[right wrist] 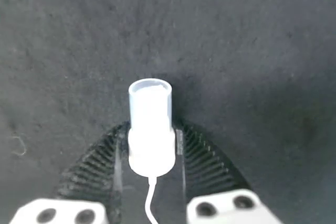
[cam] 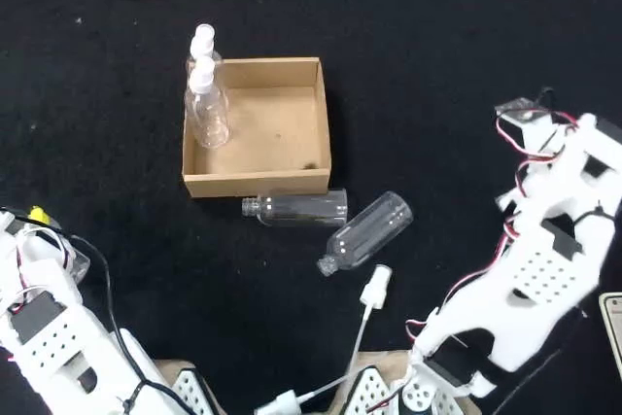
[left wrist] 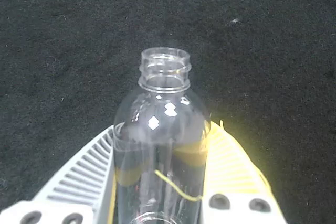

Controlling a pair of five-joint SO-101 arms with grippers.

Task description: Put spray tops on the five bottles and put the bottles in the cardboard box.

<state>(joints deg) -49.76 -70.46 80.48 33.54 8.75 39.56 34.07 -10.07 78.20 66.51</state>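
Count comes to five bottles and five spray tops. Nearest: the left pincer (left wrist: 165, 129) is clamped round one open-necked bottle (left wrist: 160, 114), and the right pincer (right wrist: 152, 129) is pinched on one spray top (right wrist: 151, 111).

Next out on the counter (cam: 466, 65) are two loose spray tops, one (cam: 282, 403) at the near edge and one (cam: 375, 288) a bit further in. Past those, two uncapped bottles lie on their sides, one (cam: 367, 232) angled and one (cam: 296, 208) just beside the front wall of the cardboard box (cam: 258, 183).

Furthest, two capped bottles stand upright: one (cam: 208, 109) inside by the left wall, the other (cam: 202, 44) at the far left corner.
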